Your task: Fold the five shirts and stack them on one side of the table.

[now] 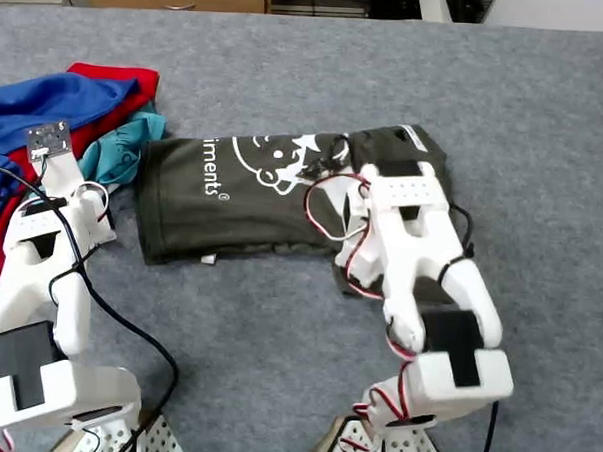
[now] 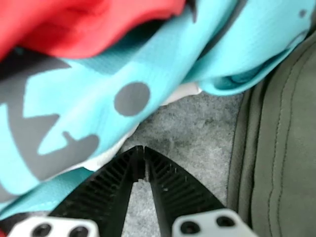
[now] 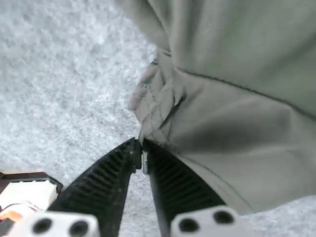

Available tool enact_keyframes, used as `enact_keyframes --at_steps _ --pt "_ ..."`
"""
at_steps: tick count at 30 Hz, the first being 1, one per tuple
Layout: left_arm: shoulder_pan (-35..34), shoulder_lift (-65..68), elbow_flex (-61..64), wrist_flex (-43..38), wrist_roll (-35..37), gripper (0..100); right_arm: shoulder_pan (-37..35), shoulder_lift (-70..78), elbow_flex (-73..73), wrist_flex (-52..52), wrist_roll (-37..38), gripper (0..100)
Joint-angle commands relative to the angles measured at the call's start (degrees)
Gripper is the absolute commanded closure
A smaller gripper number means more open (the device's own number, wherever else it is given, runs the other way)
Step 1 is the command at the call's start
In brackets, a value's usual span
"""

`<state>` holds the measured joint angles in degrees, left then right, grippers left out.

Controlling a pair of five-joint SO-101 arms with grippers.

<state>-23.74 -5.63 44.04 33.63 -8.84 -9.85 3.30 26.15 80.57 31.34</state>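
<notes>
High view is showing a dark olive shirt [image 1: 243, 198] lying partly folded near the middle of the grey table [image 1: 288, 65], white print facing up. The right arm [image 1: 420, 251] is covering the shirt's right end, so that part is hidden. At the table's left edge, a blue shirt [image 1: 47, 100], a red shirt [image 1: 118, 78] and a teal shirt [image 1: 120, 148] are lying heaped in 1 loose pile. The frame is cutting the pile off, and how many garments it is holding is hard to make out. The teal shirt is sitting just beside the olive one. The left arm [image 1: 39, 275] is standing over the pile's near side. In its wrist view, the left gripper [image 2: 141, 154] is hanging with its 2 jaws pressed together on nothing. It is sitting over bare table just short of the teal cloth, where a white sliver of unclear origin is peeking out. In the right wrist view, the right gripper [image 3: 141, 147] is pinching a bunched edge of the olive shirt at its very tips, jaws together.
</notes>
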Motion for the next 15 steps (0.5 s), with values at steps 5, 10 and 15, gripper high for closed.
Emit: enact_keyframes --at_steps 5,10,15 --pt "-0.35 -0.13 -2.55 0.18 0.18 98 -0.84 -8.13 0.22 0.79 0.70 96.6" --pt "-0.35 -0.13 -2.55 0.18 0.18 98 -0.92 -10.24 0.40 3.43 3.43 82.9" --pt "-0.35 -0.13 -2.55 0.18 0.18 98 -0.40 -16.57 3.47 6.42 9.85 83.1"
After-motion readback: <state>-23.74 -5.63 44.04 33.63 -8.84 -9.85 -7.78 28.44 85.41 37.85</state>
